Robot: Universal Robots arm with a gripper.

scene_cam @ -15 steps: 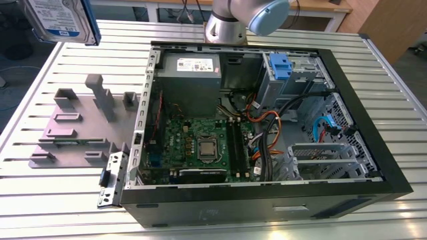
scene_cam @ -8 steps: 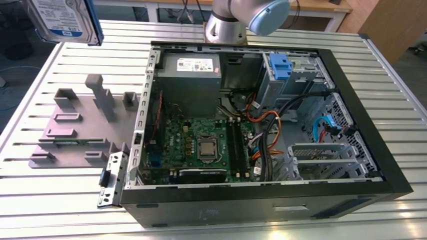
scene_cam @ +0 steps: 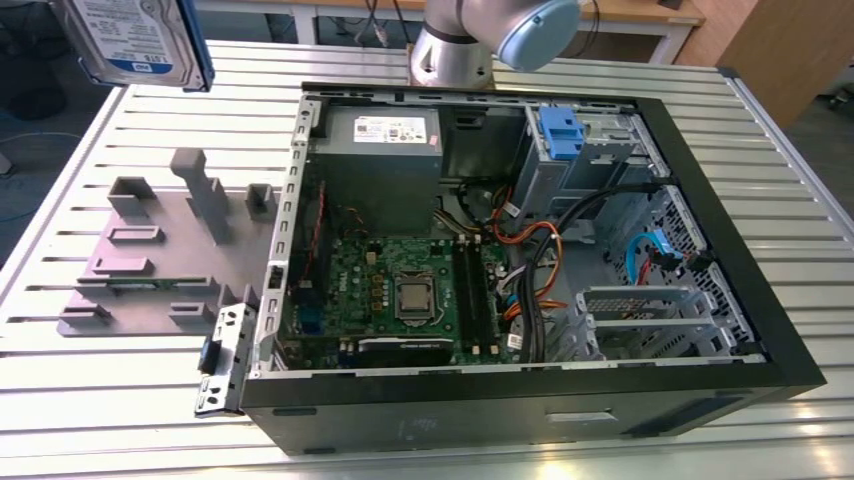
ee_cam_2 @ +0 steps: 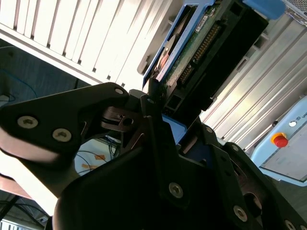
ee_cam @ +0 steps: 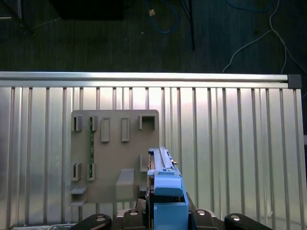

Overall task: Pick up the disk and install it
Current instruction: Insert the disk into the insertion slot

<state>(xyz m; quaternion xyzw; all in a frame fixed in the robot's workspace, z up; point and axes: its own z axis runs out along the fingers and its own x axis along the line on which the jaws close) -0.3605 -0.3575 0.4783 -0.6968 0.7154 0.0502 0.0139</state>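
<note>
We see the claw (ee_cam_2: 159, 103) clamped on the disk (scene_cam: 140, 40), held in the air above the grey stand (scene_cam: 167, 265) on the slatted table (scene_cam: 80, 420), at the exterior view's upper left, clear of the open computer case (scene_cam: 467, 420) that lies on its side beside the stand.

Bright light glares off the slatted metal table (scene_cam: 134, 400), while the open computer case (scene_cam: 467, 410) sits dimmer inside
</note>
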